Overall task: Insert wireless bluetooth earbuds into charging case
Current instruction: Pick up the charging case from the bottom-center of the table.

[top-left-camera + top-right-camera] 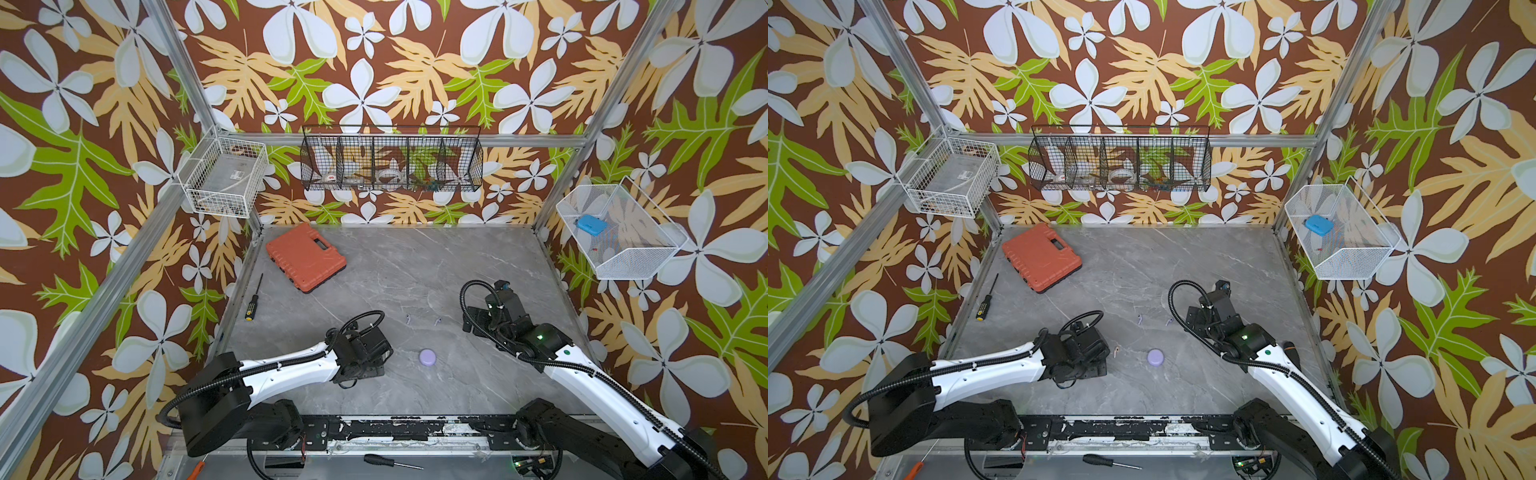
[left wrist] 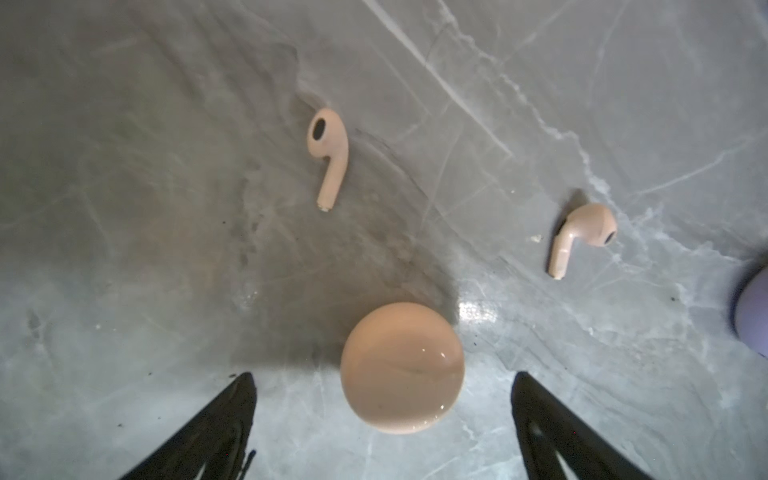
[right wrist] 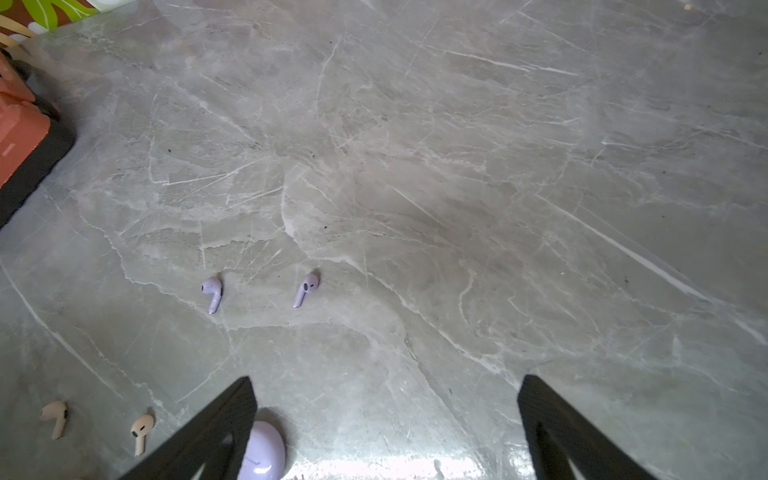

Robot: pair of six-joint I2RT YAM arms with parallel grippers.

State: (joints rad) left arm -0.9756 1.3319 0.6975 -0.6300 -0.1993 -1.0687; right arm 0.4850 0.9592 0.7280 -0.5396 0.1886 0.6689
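On the bench (image 1: 415,266), under the left arm: the pink case (image 2: 402,368), lid shut, just ahead of the left jaws and in line with their gap; jaws spread wide, gripping nothing. Beyond it, a pink earbud (image 2: 328,156) and a second pink earbud (image 2: 582,237), flat on their sides, apart from each other and from the case. Toward the right arm: the lavender case (image 1: 427,357), also shut, with a lavender earbud (image 3: 212,293) and a second lavender earbud (image 3: 306,289) farther out. Near the lavender case, the right jaws, spread wide too and empty.

Likely step: closing in on the pink case. Centre the jaws on the round body before lowering. Grip low on the base, not across the lid. Squeeze gently: smooth, domed, apt to squirt sideways.

Hard to make out: seam and hinge of either case. Lavender case cut off at the frame edge in both wrist views. Pink case hidden beneath the left wrist in both top views; only one of the pink pair, probably the second pink earbud (image 1: 1116,351), peeping out in a top view.
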